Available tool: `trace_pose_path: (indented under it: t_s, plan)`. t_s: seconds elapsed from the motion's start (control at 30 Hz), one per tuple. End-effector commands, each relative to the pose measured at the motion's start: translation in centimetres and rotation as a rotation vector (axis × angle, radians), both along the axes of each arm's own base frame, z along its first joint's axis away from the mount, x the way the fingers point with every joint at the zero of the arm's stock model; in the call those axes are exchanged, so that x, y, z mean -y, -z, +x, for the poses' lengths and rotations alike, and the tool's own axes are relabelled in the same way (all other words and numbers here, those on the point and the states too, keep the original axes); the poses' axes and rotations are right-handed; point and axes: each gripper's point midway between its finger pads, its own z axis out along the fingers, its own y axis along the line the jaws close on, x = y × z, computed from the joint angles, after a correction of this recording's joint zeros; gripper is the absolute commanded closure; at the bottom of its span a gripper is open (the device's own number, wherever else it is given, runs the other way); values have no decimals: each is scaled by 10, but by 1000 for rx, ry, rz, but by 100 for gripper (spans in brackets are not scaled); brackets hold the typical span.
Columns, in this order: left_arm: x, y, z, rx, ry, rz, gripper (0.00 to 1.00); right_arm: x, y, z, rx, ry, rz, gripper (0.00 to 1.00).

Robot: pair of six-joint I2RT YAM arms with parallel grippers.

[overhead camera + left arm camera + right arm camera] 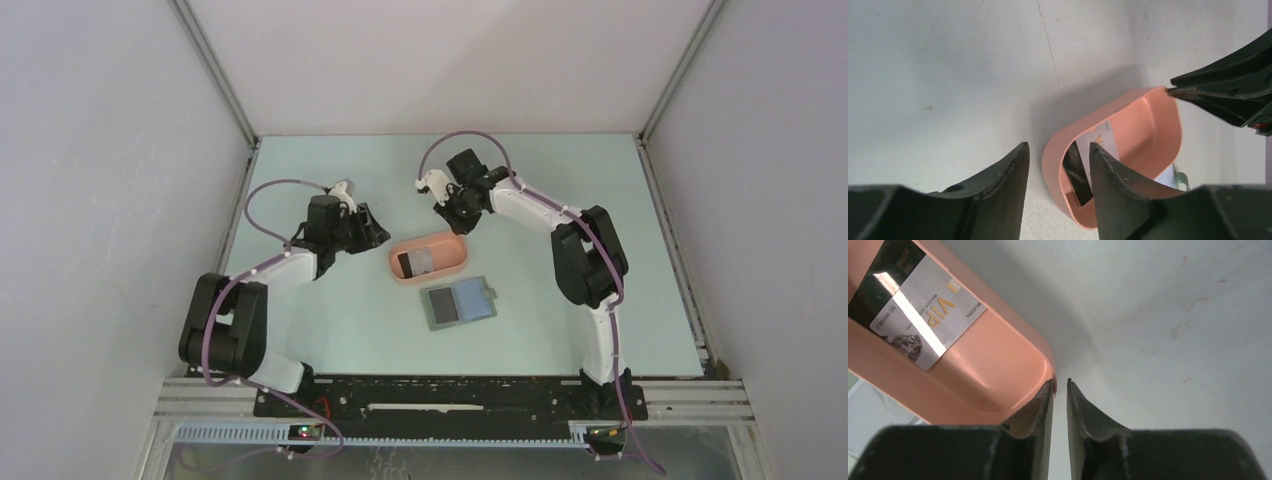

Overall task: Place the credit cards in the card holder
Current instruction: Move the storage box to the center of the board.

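Right gripper [1060, 383] at tray [990, 365] rim, cards [923, 315] inside

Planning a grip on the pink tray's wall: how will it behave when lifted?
The pink tray looks like thin moulded plastic, so probably light and stiff. Its glossy wall may slip in a pinch. Tilted, the cards inside would likely slide.
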Motion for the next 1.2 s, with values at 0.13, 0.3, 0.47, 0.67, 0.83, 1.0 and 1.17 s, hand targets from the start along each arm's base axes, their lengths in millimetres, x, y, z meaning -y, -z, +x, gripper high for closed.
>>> trace_pose_path:
  t_s: [0.13, 0.3, 0.47, 0.67, 0.83, 1.0, 1.17]
  plan:
    - [16, -9, 17, -8, 42, -73, 49, -8, -14, 45, 185, -106, -36, 85]
    - [21, -3, 19, -24, 58, -96, 50, -18, -24, 69, 264, -169, -45, 88]
    - [24, 4, 18, -41, 62, -110, 52, -27, -43, 90, 318, -176, -42, 71]
    - [17, -13, 16, 49, 24, -113, 51, -28, -89, 73, 340, -155, 19, 48]
    - [14, -38, 4, 166, 20, -139, 50, -38, -119, 25, 210, -134, 187, 38]
    - [13, -52, -16, 247, 16, -186, 47, -58, -118, -26, -30, -106, 365, 35]
    - [15, -51, -37, 270, 1, -228, 42, -76, -99, -40, -213, -13, 459, 34]
